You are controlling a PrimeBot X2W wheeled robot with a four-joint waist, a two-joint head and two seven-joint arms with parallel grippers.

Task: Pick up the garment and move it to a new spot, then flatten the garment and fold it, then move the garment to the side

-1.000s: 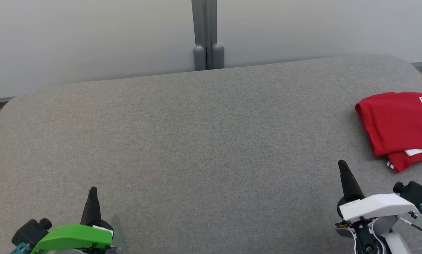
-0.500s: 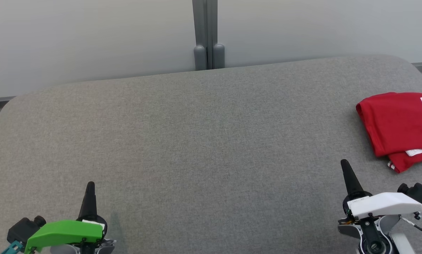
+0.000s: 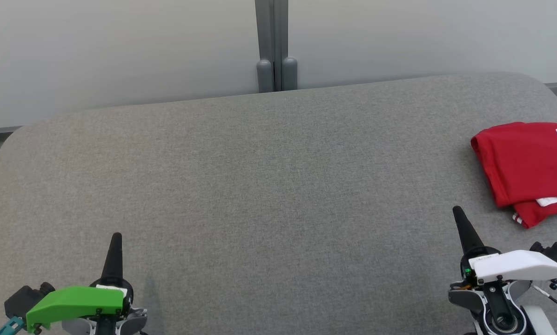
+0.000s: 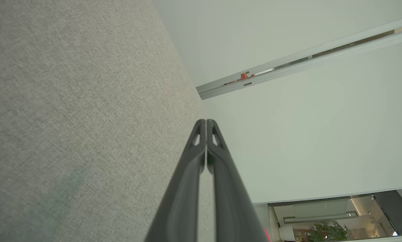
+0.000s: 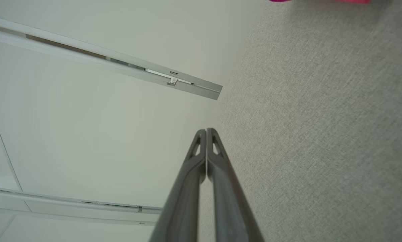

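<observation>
The garment (image 3: 527, 165) is red with a dark print and lies folded at the right edge of the grey fabric table (image 3: 269, 195). A sliver of the garment (image 5: 318, 1) shows at the top of the right wrist view. My right gripper (image 3: 457, 212) is shut and empty, low at the right, a short way in front and left of the garment. My left gripper (image 3: 116, 237) is shut and empty at the lower left, far from the garment. Both wrist views show fingertips pressed together, left gripper (image 4: 206, 121) and right gripper (image 5: 206, 131).
A pale wall with a grey vertical post (image 3: 276, 46) stands behind the table's far edge. The table's rounded corners fall away at the left and right.
Both grippers have crept slightly away from the bottom edge, the left drifting left, the right drifting right. The garment has not moved.
</observation>
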